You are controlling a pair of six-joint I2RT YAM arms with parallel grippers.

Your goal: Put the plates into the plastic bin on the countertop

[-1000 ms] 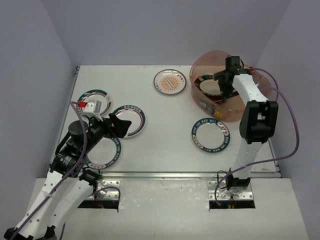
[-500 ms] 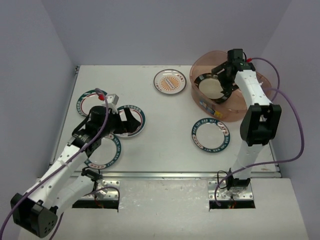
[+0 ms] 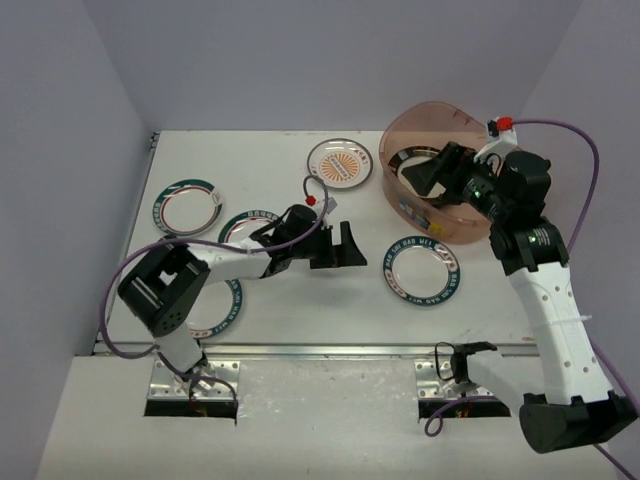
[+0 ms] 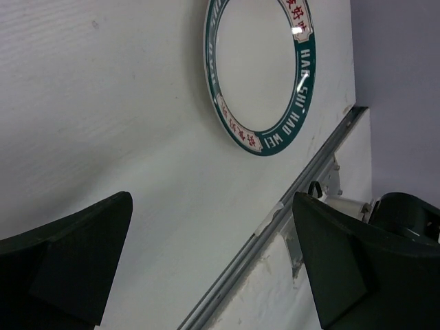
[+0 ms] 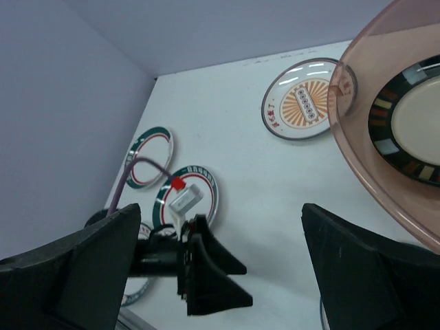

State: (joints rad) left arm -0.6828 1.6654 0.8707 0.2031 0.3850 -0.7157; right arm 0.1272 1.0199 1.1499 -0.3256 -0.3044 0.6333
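Looking down from above, the left arm's jaws stand wide and empty low over the matte white worktop (image 3: pixel 330 310). They sit between a white round plate with a dark teal rim (image 3: pixel 250 228) and a white round plate with a teal-and-red lettered rim (image 3: pixel 421 270). The right arm's jaws, also spread and empty, hang high above the translucent pinkish-brown oval plastic bin (image 3: pixel 420 125) and a black-rimmed plate (image 3: pixel 402 158) lying there.

From the left wrist, the jaws gape with nothing between them. The lettered plate (image 4: pixel 258 69) lies flat ahead, near the metal rail (image 4: pixel 261 230). A shallow bite on its low rim could skid it toward that rail.

From the right wrist, the jaws are wide and bare, with the bin's flared rim (image 5: pixel 354 117) below them. A jaw could hook that rim and drag the bin, or both arms could clash over the lettered plate
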